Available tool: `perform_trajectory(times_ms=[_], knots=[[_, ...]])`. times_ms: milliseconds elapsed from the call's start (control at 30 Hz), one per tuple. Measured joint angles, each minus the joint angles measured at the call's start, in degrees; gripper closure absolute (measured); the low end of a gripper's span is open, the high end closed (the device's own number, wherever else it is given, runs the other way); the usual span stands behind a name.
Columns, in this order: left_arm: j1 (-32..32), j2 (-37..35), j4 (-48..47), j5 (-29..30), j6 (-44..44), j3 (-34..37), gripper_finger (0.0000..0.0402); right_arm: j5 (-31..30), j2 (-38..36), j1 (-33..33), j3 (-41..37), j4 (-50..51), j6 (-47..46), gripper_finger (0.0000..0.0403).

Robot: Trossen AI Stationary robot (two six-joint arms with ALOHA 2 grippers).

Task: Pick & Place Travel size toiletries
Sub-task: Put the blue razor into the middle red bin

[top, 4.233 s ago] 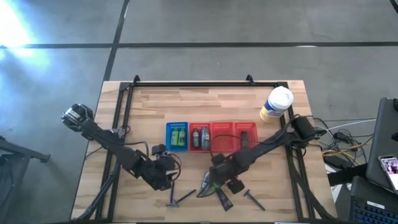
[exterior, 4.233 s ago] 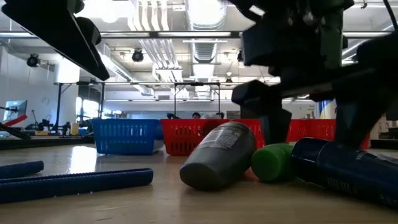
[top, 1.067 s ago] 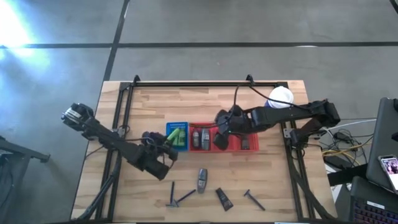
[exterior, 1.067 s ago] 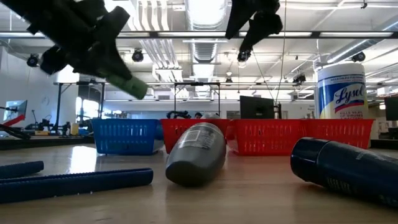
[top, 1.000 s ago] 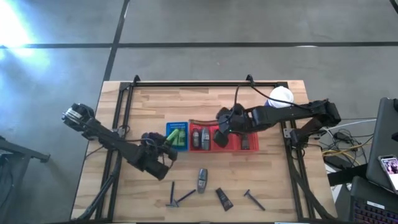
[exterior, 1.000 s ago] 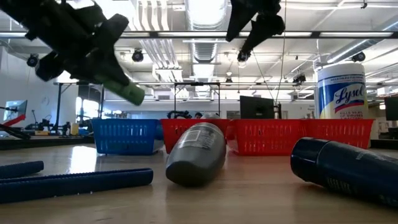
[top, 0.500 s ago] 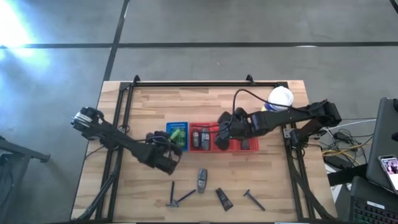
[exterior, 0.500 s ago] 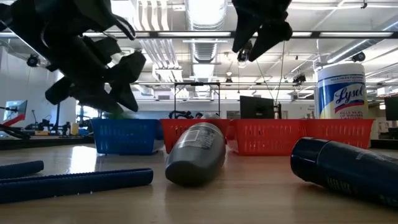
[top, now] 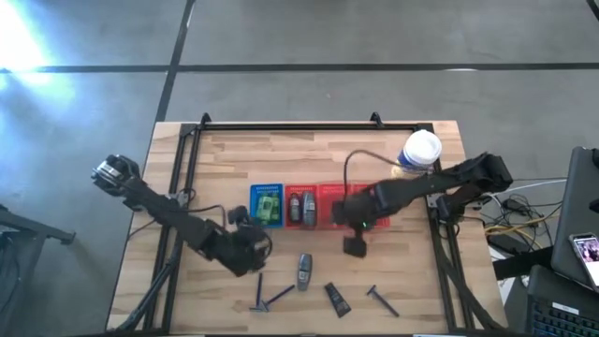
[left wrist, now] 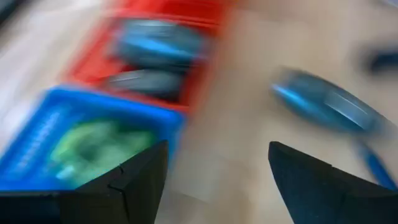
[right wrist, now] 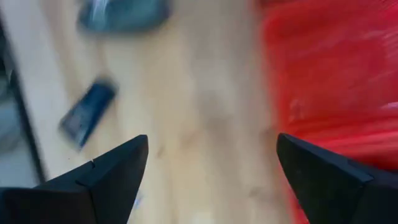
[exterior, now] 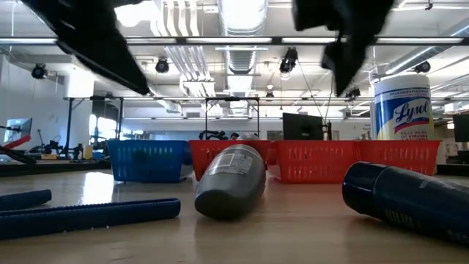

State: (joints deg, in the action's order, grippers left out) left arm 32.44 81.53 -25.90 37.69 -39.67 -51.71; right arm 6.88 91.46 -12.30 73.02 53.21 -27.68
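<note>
My left gripper hangs open and empty over bare wood just near of the blue basket, which holds green bottles. My right gripper is open and empty too, near of the red baskets. Grey sticks lie in the leftmost red basket. On the table lie one grey stick on its side, a dark tube, and thin razors.
The white-and-yellow canister stands near the table's far right corner. The row of baskets crosses the table's middle. A black frame rail runs along the far edge. Bare wood lies left of the blue basket.
My left gripper carried a green bottle down over the blue basket, let it go there, then drew back toward the near edge. My right gripper moved from above the red baskets toward the near edge and down.
</note>
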Motion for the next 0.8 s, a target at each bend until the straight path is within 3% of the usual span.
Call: perform_trajectory(times_ms=[67,167,433,567,800], knots=[[1.21,-0.34,3.16,-7.14,8.27,0.34,0.0124,3.02,0.68,-1.58,-2.23,-0.89,-2.28,0.006],[2.3,-0.07,3.87,-13.05,12.57,0.43,0.0124,4.9,1.93,-4.02,-5.44,-0.71,-10.49,0.0067],[2.68,-0.04,3.04,-13.73,8.93,2.43,0.0126,5.54,2.16,-19.0,-10.46,-0.97,-37.11,0.0072],[2.67,-0.02,3.0,-13.77,10.09,3.03,0.0126,2.07,2.37,-28.56,-9.34,-1.62,-50.09,0.0061],[2.59,-0.02,2.95,-13.8,16.8,3.33,0.0126,-5.76,8.53,-38.4,-8.53,-7.81,-59.19,0.0051]])
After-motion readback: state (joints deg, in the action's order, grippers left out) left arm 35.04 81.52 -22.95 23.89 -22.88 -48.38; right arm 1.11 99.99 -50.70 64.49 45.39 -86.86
